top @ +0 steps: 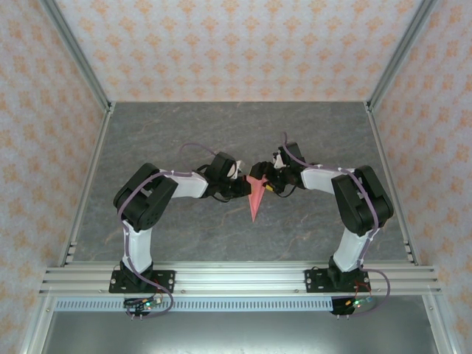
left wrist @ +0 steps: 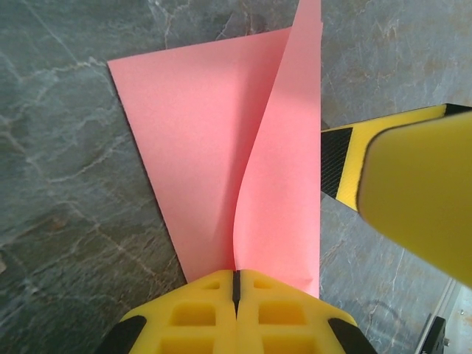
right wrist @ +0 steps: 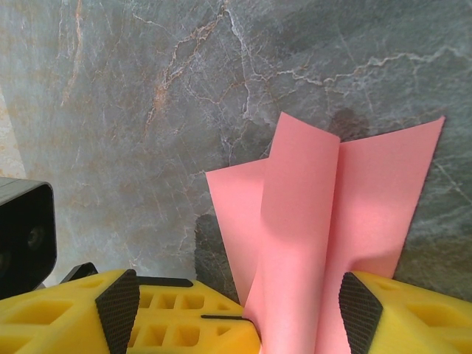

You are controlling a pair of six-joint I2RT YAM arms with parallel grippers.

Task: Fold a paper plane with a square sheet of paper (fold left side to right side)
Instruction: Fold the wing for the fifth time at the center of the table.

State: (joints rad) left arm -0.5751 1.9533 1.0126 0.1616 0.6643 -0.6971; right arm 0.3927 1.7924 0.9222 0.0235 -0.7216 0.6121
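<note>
Left tool [left wrist: 236, 279] pinches paper [left wrist: 199, 147] — (folded, pink)

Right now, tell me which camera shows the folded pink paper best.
Left wrist view: the folded pink paper spreads across the frame, one flap curling up, pinched in the shut left claw. Right wrist view cuts off its near end inside the open right claw. Top view shows a small wedge.

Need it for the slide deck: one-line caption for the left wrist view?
Left gripper shut on the folded pink paper, one flap curling upward, above the grey stone-pattern table.
</note>
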